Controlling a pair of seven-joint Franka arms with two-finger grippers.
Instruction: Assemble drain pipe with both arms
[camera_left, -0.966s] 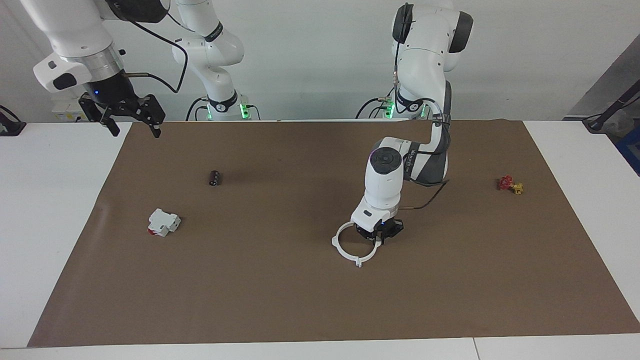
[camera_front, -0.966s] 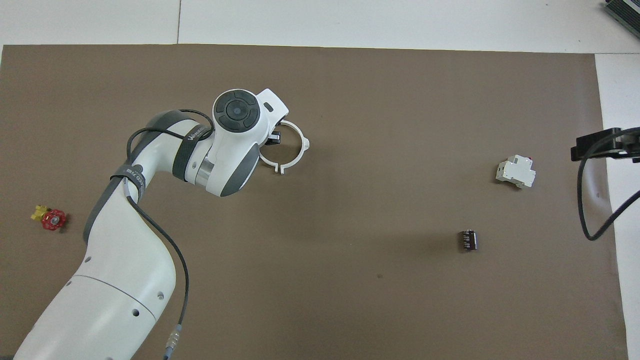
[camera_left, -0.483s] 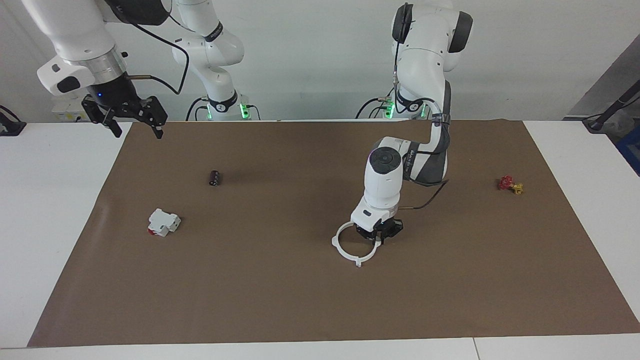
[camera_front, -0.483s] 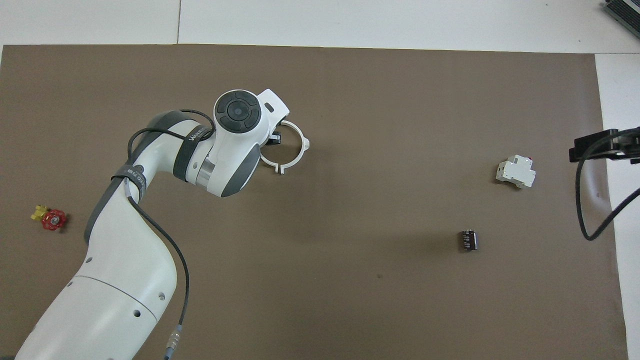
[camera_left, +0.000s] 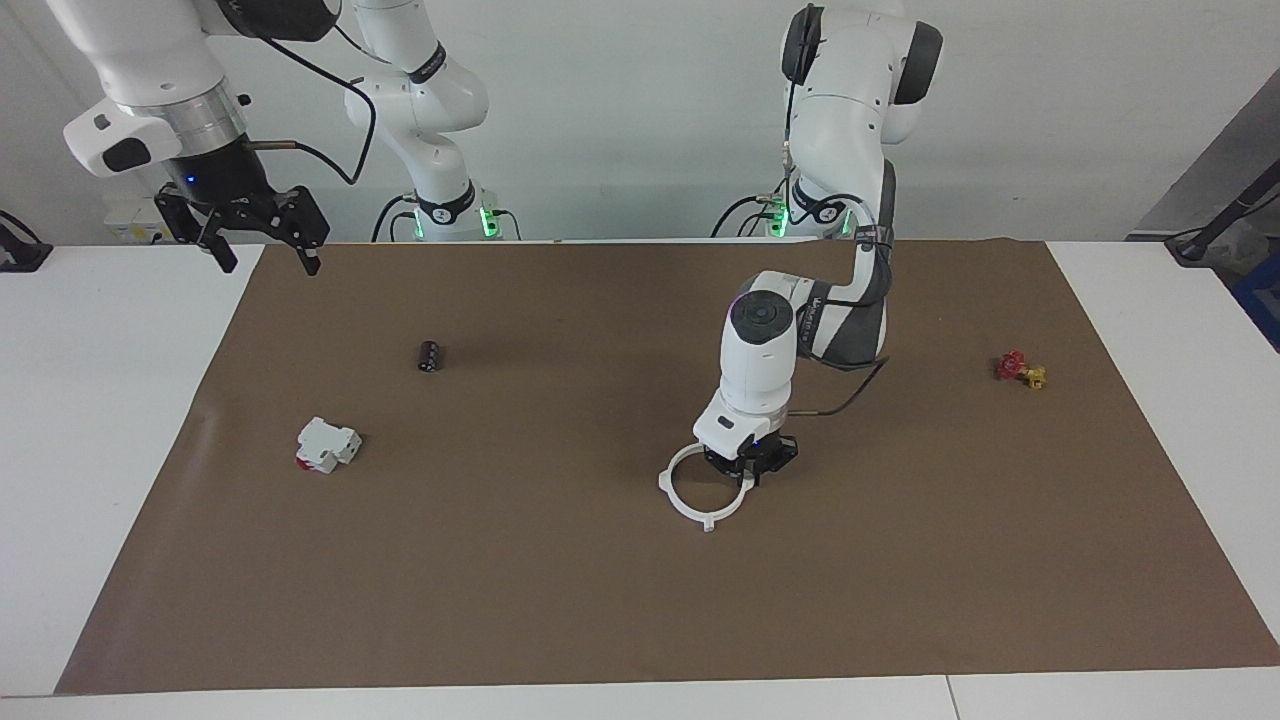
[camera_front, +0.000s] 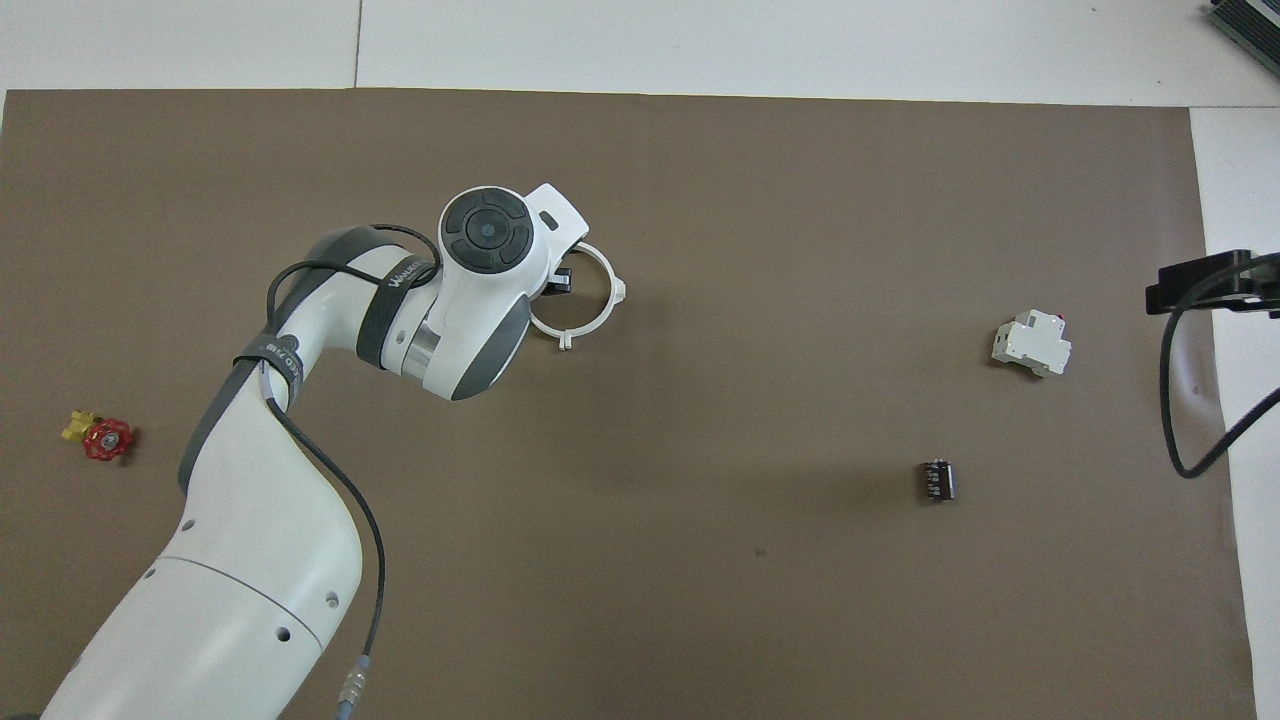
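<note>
The drain pipe (camera_left: 703, 491) reads as one closed white ring, lying out in the middle of the brown mat (camera_left: 560, 600), with its tabs poking out around the rim. Right on the ring's edge, at the side toward the left arm's end of the bench, sits the left end effector (camera_left: 752, 466), fingers pressed together and apparently pinching the rim there; the wrist above hides the exact contact in the overhead view, so I can't swear the grip is square.

That's the worry. A thin plastic ring held at a single point can pivot or flex, and if the two halves are only lightly clipped, a tug or twist could pop a joint apart. A drag along the mat could snag a tab and skew it.

The right end effector (camera_left: 262, 238) hangs spread wide, well away from the ring, over the mat's corner at the right arm's end, simply waiting, so nothing braces the free side.

Well apart from the ring lie the white-and-red block (camera_left: 327, 445), the small dark cylinder (camera_left: 430, 355) and the red-and-yellow fitting (camera_left: 1020, 369), none likely to interfere.
</note>
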